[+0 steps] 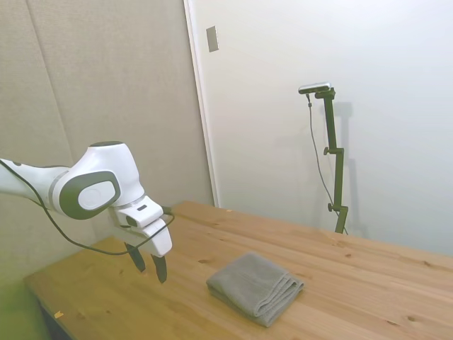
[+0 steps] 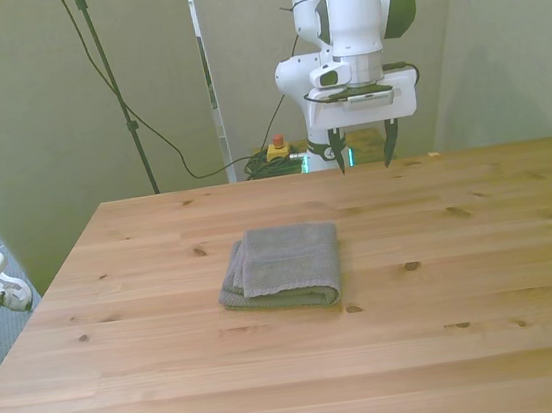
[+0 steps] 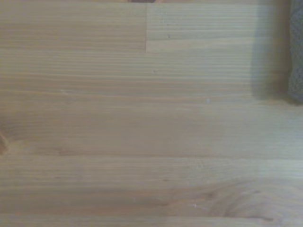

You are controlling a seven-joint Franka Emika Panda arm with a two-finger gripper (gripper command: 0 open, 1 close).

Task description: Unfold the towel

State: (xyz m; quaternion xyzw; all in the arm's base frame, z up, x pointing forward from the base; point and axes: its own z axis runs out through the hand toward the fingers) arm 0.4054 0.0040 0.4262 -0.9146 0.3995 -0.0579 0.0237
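I see the folded grey terry-cloth towel (image 2: 285,267) lying mid-way across the wooden surface (image 2: 472,323). My white arm's fingers (image 2: 362,151) hang spread wide and empty above the far edge, well apart from it.

Pale knotty pine surface (image 2: 466,274), bare boards. Folded grey towel (image 2: 285,266) flat on it, well apart from the fingers (image 2: 386,149), layered edges showing.
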